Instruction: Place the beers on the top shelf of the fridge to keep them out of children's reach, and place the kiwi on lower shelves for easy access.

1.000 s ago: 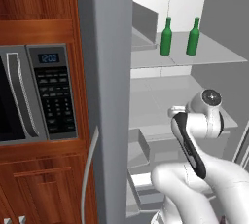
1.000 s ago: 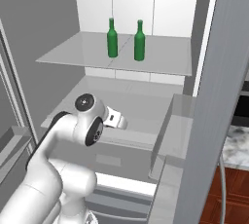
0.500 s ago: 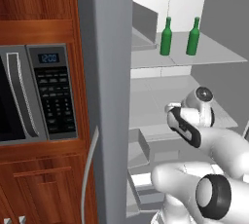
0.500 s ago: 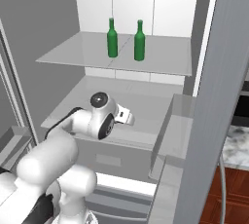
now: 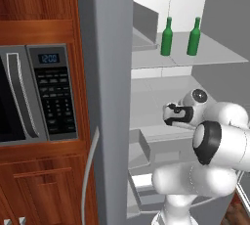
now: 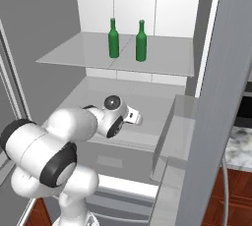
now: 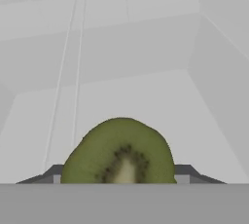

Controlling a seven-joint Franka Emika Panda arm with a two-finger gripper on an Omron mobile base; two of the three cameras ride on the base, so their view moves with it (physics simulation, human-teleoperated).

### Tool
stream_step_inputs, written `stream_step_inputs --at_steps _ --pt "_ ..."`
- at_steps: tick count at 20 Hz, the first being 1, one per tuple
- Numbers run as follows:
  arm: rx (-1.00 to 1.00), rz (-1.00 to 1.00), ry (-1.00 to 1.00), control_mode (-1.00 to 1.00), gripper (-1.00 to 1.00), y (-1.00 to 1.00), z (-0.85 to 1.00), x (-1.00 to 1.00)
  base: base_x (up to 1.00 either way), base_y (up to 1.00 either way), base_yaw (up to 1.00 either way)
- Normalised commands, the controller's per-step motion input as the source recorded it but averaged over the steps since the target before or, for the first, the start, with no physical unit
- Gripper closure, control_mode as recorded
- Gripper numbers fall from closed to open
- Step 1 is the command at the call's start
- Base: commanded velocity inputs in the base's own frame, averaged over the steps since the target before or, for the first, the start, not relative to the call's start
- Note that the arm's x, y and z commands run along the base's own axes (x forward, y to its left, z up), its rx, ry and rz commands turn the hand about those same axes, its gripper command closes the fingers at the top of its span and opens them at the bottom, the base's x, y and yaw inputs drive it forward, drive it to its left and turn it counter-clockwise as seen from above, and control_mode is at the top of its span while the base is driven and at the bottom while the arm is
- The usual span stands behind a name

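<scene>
Both beers [image 5: 167,36] [image 6: 113,39] upright on top shelf [image 5: 215,55] [image 6: 74,52] of fridge [image 5: 112,72] – that part done. Left: kiwi [image 7: 120,152]. End effector [image 7: 119,177] partly open, closed on kiwi, cut face to cam, below top shelf, inside fridge over lower shelf [image 6: 93,92]. Needs setting down + release. Lower shelf otherwise bare, far as seen.

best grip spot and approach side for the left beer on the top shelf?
Grip the left beer around its wide lower body, not the slim neck. It stands upright on the top shelf, apart from the right beer. Probably come level from the open front; the walls block other sides.
</scene>
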Motion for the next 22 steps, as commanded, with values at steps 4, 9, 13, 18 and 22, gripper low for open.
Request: stream_step_inputs --at_steps 4,9,13,18,22 --pt "0.00 0.00 0.00 -1.00 -1.00 -0.01 -0.08 0.46 0.00 0.00 0.00" --pt "0.00 0.00 0.00 -1.00 -1.00 0.00 0.00 0.06 0.00 0.00 0.00" --pt "0.00 0.01 0.00 -1.00 -1.00 -0.04 0.19 -0.08 0.00 0.00 0.00" --pt "0.00 0.00 0.00 -1.00 -1.00 0.00 0.57 -0.19 0.00 0.00 0.00" --pt "0.00 0.01 0.00 -1.00 -1.00 0.00 0.69 -0.49 0.00 0.00 0.00"
